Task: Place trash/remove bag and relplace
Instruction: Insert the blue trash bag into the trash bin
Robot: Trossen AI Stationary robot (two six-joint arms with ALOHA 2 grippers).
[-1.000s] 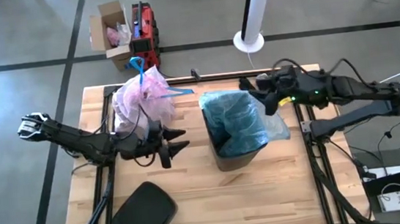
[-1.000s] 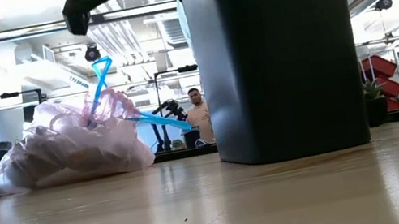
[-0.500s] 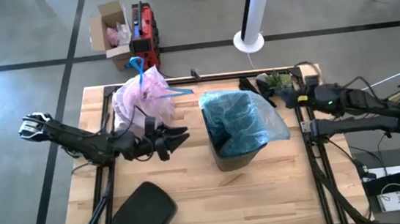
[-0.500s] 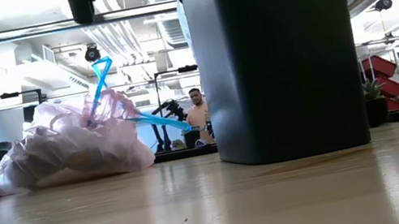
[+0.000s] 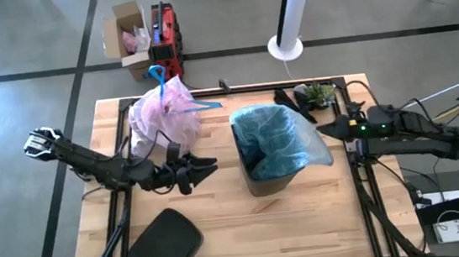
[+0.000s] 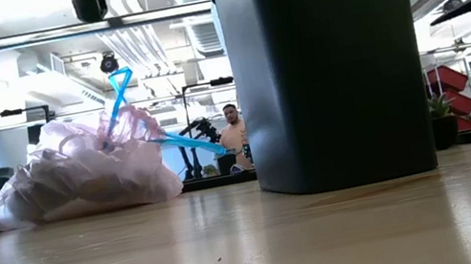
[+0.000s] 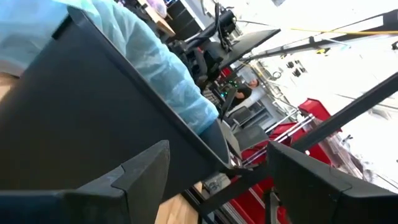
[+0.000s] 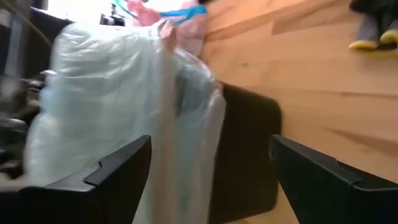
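Seen from above. Near edge, 7 o'clock: a dark bin lid [image 5: 165,244] flat on the surface [image 5: 306,222]. Centre: black bin [image 5: 269,175], a light blue liner [image 5: 281,136] draped loosely over its rim. Left pincer [image 5: 203,164], at the bin's 9 o'clock, and right pincer [image 5: 324,126], at its 3 o'clock, both stand apart, holding nothing. Far, 11 o'clock: the bag [image 5: 163,111], tied and full, blue drawstring [image 5: 157,73] upright. Judged light, soft, slippery film; the drawstring loop offers the surest hold.

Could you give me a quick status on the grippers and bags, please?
Left gripper and right gripper open, empty, flanking the bin. Tied pink bag on table. Blue liner half seated.
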